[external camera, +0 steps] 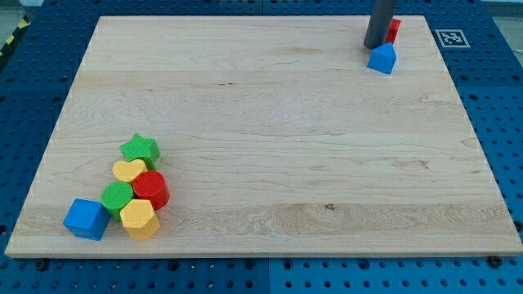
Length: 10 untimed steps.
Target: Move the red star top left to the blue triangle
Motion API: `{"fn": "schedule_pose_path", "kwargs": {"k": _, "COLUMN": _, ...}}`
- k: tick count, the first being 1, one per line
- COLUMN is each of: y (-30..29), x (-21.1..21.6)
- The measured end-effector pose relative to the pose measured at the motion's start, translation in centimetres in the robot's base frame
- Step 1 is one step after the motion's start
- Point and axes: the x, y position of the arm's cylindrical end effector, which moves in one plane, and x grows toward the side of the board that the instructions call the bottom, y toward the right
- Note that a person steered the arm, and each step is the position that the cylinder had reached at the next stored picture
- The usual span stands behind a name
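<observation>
We are viewing a pale wooden tabletop (270,122) resting on a blue perforated base (498,98), with a small black-and-white marker tag (451,37) sitting at the board's top right corner. Our dark rod (380,20) is descending from the view's top edge, and my tip (374,46) is resting on the board near the top right. We are carrying no claw on this arm, so nothing is being gripped; the rod is only standing against the blocks. The red block (394,30), whose star shape we cannot confirm because the rod is hiding most of it, is sitting just right of the rod and touching or nearly touching it. The blue triangle block (382,59) is lying just below and slightly right of my tip, close beneath the red block. Well apart, at the view's bottom left, we are seeing a tight cluster: a green star (140,149) at the top, a yellow heart (128,171) below it, a red cylinder (150,189) to the heart's lower right, a green round block (118,197) to the cylinder's left, a yellow hexagon (139,219) at the bottom, and a blue cube (86,218) at the far left.
</observation>
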Motion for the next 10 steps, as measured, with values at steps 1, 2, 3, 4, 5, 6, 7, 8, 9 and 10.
{"fn": "schedule_pose_path", "kwargs": {"k": 1, "y": 1.2, "x": 1.4}}
{"fn": "schedule_pose_path", "kwargs": {"k": 2, "y": 4.6, "x": 1.7}}
{"fn": "schedule_pose_path", "kwargs": {"k": 3, "y": 7.5, "x": 1.0}}
{"fn": "schedule_pose_path", "kwargs": {"k": 4, "y": 7.6, "x": -2.2}}
{"fn": "schedule_pose_path", "kwargs": {"k": 5, "y": 5.4, "x": -4.0}}
{"fn": "schedule_pose_path", "kwargs": {"k": 6, "y": 3.3, "x": -4.3}}
{"fn": "schedule_pose_path", "kwargs": {"k": 7, "y": 2.2, "x": -4.3}}
{"fn": "schedule_pose_path", "kwargs": {"k": 8, "y": 2.0, "x": -4.2}}
{"fn": "schedule_pose_path", "kwargs": {"k": 9, "y": 2.0, "x": -3.5}}
{"fn": "schedule_pose_path", "kwargs": {"k": 10, "y": 1.7, "x": -2.7}}
